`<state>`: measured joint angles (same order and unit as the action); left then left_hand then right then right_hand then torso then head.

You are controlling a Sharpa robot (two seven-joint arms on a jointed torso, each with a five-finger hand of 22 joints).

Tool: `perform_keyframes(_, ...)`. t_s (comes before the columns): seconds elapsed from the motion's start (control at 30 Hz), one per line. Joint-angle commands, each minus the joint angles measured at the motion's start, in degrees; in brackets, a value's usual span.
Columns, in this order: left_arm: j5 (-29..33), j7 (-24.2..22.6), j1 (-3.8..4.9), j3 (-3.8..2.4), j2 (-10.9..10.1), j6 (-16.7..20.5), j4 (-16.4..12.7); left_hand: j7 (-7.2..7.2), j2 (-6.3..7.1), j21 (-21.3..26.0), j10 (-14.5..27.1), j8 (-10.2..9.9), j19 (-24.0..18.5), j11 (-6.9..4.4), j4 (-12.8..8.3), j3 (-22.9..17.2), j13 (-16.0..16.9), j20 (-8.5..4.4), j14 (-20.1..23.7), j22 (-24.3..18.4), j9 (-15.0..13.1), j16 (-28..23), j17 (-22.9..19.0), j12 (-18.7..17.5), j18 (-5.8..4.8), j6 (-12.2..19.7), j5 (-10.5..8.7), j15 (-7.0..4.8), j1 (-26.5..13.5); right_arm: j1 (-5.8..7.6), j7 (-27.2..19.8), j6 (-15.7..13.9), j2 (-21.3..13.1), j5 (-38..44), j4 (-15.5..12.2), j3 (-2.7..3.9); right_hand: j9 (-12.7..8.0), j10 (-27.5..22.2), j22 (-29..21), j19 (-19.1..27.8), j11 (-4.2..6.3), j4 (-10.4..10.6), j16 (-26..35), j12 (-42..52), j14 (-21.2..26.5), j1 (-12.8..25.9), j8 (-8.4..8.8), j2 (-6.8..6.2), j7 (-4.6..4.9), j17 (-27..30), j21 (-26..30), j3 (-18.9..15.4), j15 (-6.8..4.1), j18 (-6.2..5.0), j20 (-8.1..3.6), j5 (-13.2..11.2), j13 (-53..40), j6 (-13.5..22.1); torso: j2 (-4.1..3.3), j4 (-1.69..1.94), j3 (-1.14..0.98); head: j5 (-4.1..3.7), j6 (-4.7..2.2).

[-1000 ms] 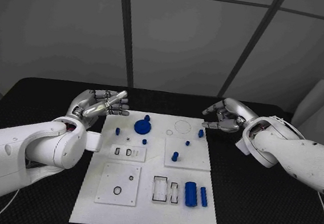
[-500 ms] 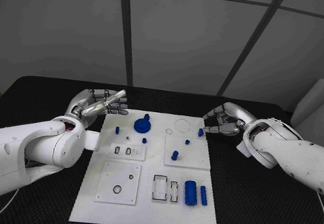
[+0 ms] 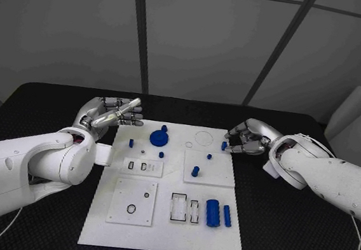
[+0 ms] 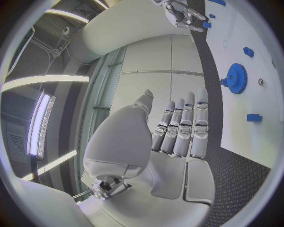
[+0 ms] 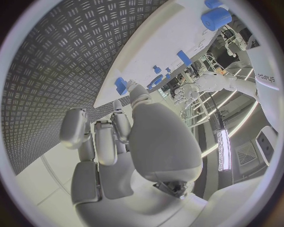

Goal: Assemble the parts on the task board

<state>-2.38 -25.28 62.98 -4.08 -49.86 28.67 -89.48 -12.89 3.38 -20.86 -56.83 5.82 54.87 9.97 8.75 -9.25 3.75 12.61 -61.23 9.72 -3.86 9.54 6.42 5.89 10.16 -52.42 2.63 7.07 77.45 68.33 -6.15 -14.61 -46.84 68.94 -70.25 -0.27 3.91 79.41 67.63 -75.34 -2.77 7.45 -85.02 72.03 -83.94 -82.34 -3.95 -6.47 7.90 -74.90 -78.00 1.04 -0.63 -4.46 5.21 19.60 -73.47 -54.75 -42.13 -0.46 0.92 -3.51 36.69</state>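
The white task board [image 3: 159, 228] lies in the middle of the table. At its far end stand a blue gear [image 3: 159, 138] and several small blue pegs, one of them [image 3: 225, 146] by the far right edge. My right hand [image 3: 247, 141] hovers at that edge with its fingers partly curled and its thumb tip beside that peg [image 5: 121, 85]; nothing is gripped. My left hand [image 3: 113, 113] floats off the board's far left corner, fingers straight and side by side, holding nothing. The left wrist view shows the gear [image 4: 236, 78] past my left hand [image 4: 177, 132].
A thick blue cylinder [image 3: 212, 214] and a thin blue bar [image 3: 226, 217] lie near the board's right edge, beside two rectangular slots [image 3: 185, 211]. A small black ring [image 3: 131, 210] sits on a plate at the near left. Black table [image 3: 309, 248] surrounds the board.
My right hand has come down and towards the board's far right edge, closing in on the blue peg there. My left hand has stayed in place.
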Motion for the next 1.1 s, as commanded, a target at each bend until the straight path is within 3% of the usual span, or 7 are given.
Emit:
perform_keyframes(0.03,-0.2,-0.3,0.08,-0.04,0.0,-0.7,-0.1,-0.32,-0.55,0.0,0.0,-0.2,0.3,0.27,-0.4,-0.1,0.0,0.23,-0.1,-0.1,0.1,-0.3,0.1,-0.3,0.09,-0.2,0.07,0.19,0.1,0.01,0.2,1.3,0.2,0.6,0.2,0.02,0.0,-0.3,0.1,0.3,-0.18,-0.1,-0.2,-0.1,-4.0,-0.3,0.11,0.24,-0.04,-6.3,0.2,-0.3,-0.45,-0.35,0.15,-0.2,-0.1,0.1,0.05,-0.03,-0.04,0.16,0.13)
perform_keyframes(0.77,-0.2,-0.3,0.08,-0.04,0.1,-0.6,0.1,-0.32,-0.55,0.0,0.0,-0.2,0.3,0.27,-0.4,-0.1,0.0,0.23,-0.1,-0.1,0.1,-0.3,0.1,-0.3,0.09,-0.2,0.07,0.19,0.1,-0.68,0.4,2.1,1.7,1.0,1.4,0.01,0.5,0.8,2.0,-1.2,-0.07,0.3,-0.8,1.5,-4.3,-0.3,-1.47,2.37,-0.10,-7.5,-0.8,-0.4,-0.51,0.05,0.07,-0.5,-1.5,-4.0,0.04,-0.01,-0.06,0.08,0.25)
perform_keyframes(1.1,-0.2,-0.3,0.08,-0.04,0.1,-0.6,0.1,-0.34,-0.57,0.0,0.0,-0.3,0.3,0.29,-0.5,0.0,0.0,0.24,-0.1,-0.1,0.1,-0.5,0.1,-0.4,0.08,-0.2,0.07,0.21,0.1,-0.77,0.2,0.7,2.1,1.0,1.8,0.01,0.6,1.3,3.1,-2.0,0.15,0.7,-1.3,2.1,-4.5,-0.5,-2.13,3.86,-0.39,-8.3,-1.4,0.1,-0.66,0.28,-0.03,-0.8,-2.0,-6.2,0.05,-0.05,-0.06,0.17,0.31)
